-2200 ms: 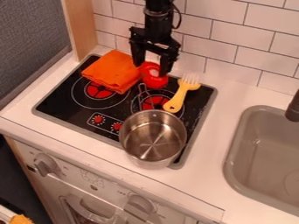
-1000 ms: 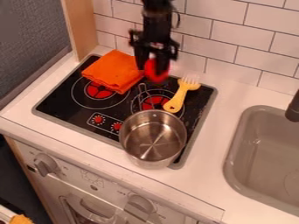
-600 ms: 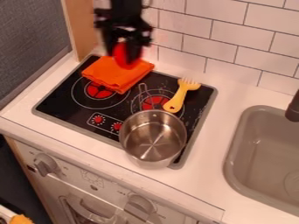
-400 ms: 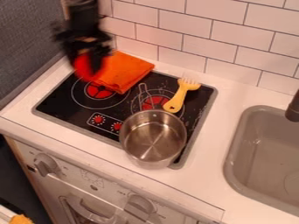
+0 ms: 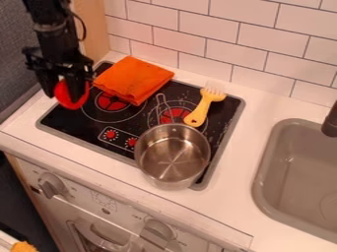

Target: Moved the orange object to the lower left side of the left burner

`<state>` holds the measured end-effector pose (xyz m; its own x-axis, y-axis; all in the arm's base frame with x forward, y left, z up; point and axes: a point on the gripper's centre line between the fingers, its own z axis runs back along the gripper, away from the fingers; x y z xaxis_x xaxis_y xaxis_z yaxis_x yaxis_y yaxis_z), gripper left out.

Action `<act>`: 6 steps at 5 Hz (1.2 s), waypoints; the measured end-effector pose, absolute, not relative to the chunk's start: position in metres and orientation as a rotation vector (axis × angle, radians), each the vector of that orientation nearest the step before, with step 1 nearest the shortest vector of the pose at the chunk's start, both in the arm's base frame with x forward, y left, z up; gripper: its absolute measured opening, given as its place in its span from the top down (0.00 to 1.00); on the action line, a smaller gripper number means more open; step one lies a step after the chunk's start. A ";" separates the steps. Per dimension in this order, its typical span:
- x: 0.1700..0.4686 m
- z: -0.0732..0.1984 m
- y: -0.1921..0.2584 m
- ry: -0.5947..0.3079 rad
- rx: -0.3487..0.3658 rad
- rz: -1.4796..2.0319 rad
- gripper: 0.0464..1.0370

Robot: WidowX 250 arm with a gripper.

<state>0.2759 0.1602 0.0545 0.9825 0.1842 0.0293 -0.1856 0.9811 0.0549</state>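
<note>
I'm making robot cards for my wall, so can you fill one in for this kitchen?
Pincer: holding a red round object, near the stovetop's left edge
Cloth: orange, folded, back left of stovetop
Fork: yellow, pale tines pointing toward the tiles
Pot: metal, empty, front right
Sink: grey, right of stovetop

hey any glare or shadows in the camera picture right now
Camera view: bright streaks cross inside the metal pot; pale specks, perhaps glints, dot the right side of the stovetop; the counter is brightly lit; the space left of the oven front looks deeply shadowed.
</note>
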 end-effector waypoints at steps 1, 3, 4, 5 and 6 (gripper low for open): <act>0.274 0.039 0.165 0.011 0.076 0.178 0.45; 0.272 0.023 0.168 0.046 0.058 0.174 0.08; 0.275 0.039 0.165 0.000 0.033 0.149 0.03; 0.278 0.075 0.160 -0.085 0.029 0.120 0.04; 0.276 0.080 0.159 -0.088 0.020 0.104 0.04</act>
